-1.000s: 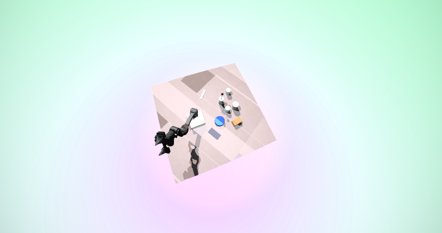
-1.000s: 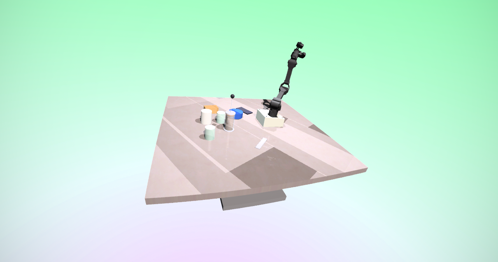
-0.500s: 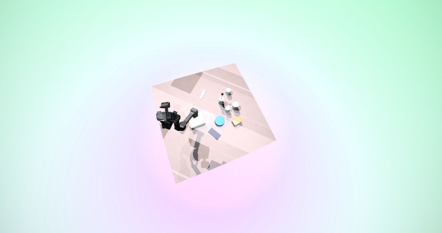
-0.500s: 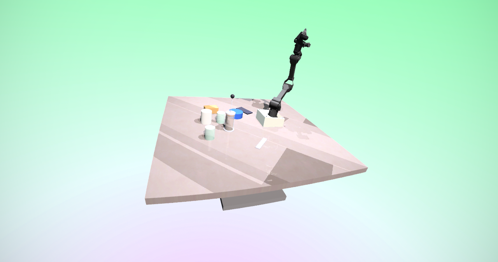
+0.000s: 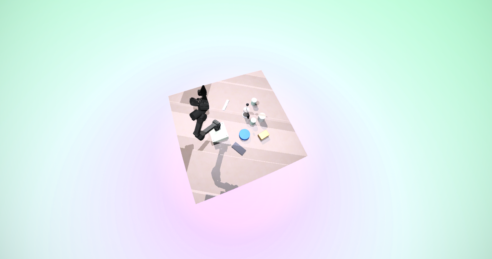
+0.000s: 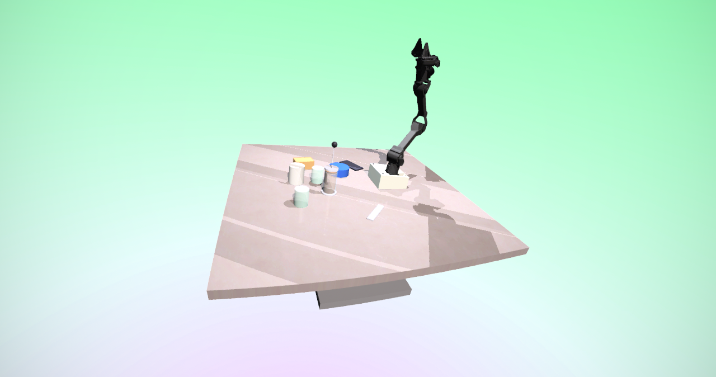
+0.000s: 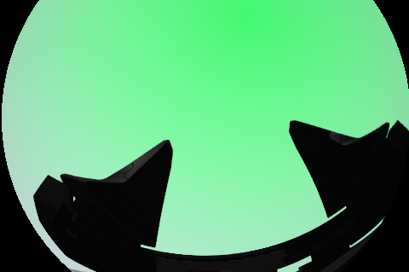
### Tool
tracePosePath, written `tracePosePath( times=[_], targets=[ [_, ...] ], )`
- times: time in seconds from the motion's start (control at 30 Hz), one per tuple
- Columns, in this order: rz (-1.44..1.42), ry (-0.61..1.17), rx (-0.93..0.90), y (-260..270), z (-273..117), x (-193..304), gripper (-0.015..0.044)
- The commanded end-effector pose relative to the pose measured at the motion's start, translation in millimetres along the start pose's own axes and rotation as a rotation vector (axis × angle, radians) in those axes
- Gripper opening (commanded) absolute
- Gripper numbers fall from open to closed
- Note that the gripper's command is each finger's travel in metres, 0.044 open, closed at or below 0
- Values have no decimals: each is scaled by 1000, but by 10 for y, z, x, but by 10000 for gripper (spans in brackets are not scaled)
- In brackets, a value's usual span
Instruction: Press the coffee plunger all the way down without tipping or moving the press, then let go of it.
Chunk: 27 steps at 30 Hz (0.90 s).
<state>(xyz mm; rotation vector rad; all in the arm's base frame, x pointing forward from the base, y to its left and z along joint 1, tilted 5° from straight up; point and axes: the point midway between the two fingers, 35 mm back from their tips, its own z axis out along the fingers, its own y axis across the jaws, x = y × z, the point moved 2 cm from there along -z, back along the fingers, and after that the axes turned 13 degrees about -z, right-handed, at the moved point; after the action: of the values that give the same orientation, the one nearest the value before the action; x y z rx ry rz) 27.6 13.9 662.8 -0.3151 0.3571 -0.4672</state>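
The coffee press (image 5: pixel 246 110) (image 6: pixel 329 181) stands upright on the table (image 5: pixel 275 143) (image 6: pixel 300 244), a clear cylinder with a pale lid and a brownish inside. Its plunger's black knob (image 5: pixel 247 104) (image 6: pixel 334 144) stands high above the lid on a thin rod. My gripper (image 5: pixel 196 93) (image 6: pixel 423 41) (image 7: pixel 232 136) is open and empty. It is high in the air with its fingers pointing up, far from the press and touching nothing. The wrist view shows only background between the fingers; the press is not in it.
Two pale green cups (image 5: pixel 253 101) (image 6: pixel 301 197) (image 5: pixel 253 121) (image 6: pixel 317 175) and a white canister (image 5: pixel 261 117) (image 6: pixel 296 174) stand near the press. A blue disc (image 5: pixel 244 134) (image 6: pixel 342 170), yellow block (image 5: pixel 263 134) (image 6: pixel 303 163), dark slab (image 5: pixel 238 148) (image 6: pixel 351 165) and white strip (image 5: pixel 225 105) (image 6: pixel 375 212) also lie around.
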Motion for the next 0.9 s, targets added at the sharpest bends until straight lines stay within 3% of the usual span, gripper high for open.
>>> tracePosePath(
  times=[0.0,0.4,0.87],
  targets=[
    [46,131,-132,510,56,398,440],
    [188,614,-424,1751,-307,1732,440],
    [375,1365,-587,2665,-1719,3184,440]
  ],
)
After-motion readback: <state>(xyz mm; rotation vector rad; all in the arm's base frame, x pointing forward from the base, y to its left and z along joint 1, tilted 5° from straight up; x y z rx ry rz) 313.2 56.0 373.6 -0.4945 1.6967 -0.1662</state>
